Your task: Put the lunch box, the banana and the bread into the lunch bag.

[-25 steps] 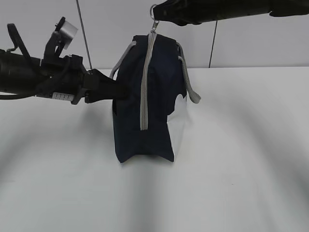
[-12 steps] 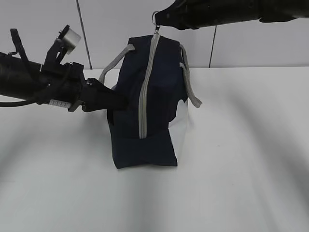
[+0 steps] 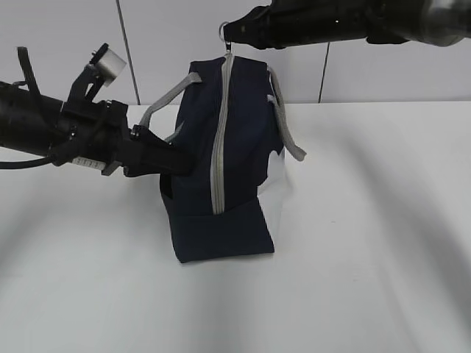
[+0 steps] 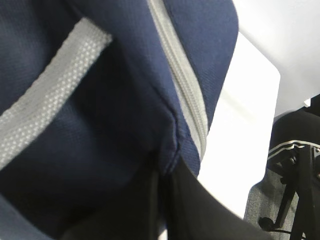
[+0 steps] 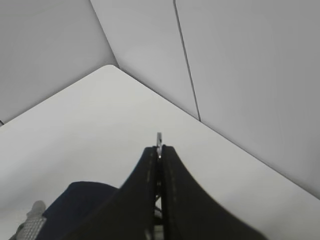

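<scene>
On the white desk, the left hand pinches the side fabric of the upright dark navy fabric lunch bag, while above it the right hand clamps the metal ring pull of its grey zipper.

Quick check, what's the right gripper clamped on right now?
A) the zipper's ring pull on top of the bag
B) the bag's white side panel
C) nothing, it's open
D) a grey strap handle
A: the right gripper is closed on the metal ring pull above the top of the bag, at the upper end of the grey zipper.
</scene>
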You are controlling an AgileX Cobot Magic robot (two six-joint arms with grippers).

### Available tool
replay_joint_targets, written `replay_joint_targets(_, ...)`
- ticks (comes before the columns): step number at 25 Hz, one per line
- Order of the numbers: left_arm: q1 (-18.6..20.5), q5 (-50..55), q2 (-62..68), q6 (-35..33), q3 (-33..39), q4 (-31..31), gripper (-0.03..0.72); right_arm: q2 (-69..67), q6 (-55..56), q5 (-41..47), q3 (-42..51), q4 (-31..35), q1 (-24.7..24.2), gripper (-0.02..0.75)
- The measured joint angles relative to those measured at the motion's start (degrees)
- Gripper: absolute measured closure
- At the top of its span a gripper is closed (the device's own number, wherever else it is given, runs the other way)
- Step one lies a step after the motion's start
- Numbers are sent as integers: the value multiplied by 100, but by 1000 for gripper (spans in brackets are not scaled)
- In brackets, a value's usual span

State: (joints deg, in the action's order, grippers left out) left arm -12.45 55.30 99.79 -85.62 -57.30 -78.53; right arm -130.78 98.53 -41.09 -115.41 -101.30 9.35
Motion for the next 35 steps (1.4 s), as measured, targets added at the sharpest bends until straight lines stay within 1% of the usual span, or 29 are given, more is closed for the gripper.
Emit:
replay_joint_targets(7, 0, 18, 0, 0, 0, 175, 687, -707, 366, -144, -892, -68, -14, 754)
replay_joint_targets(15, 0, 35, 0, 0, 0, 357, 687, -1243, 669, -215, -1366, -57, -72, 754)
replay_joint_targets(17, 0, 40, 0, 0, 0, 341, 687, -1269, 704, -336, -1449, -57, -94, 754)
replay_joint_targets(20, 0, 66, 0, 0, 0, 151, 684, -1278, 922, -576, -1588, -84, -118, 754)
replay_joint_targets(22, 0, 92, 0, 0, 0, -38, 673, -1278, 1224, -807, -1726, -298, -130, 754)
replay_joint_targets(24, 0, 136, 0, 40, -38, -218, 640, -1278, 1496, -1055, -1882, -523, -130, 754)
replay_joint_targets(25, 0, 157, 0, 94, -78, -305, 608, -1278, 1579, -1180, -1934, -577, -130, 754)
replay_joint_targets(27, 0, 212, 0, 219, -201, -499, 519, -1278, 1649, -1333, -2039, -637, -154, 754)
replay_joint_targets(29, 6, 225, 0, 268, -295, -709, 401, -1278, 1718, -1355, -2063, -637, -169, 754)
replay_joint_targets(31, 19, 225, 0, 282, -377, -875, 317, -1278, 1752, -1355, -2087, -637, -197, 754)
replay_joint_targets(33, 19, 225, 0, 287, -473, -957, 277, -1278, 1763, -1355, -2080, -637, -253, 754)
replay_joint_targets(35, 23, 212, -15, 287, -557, -1104, 263, -1278, 1765, -1355, -2080, -637, -317, 754)
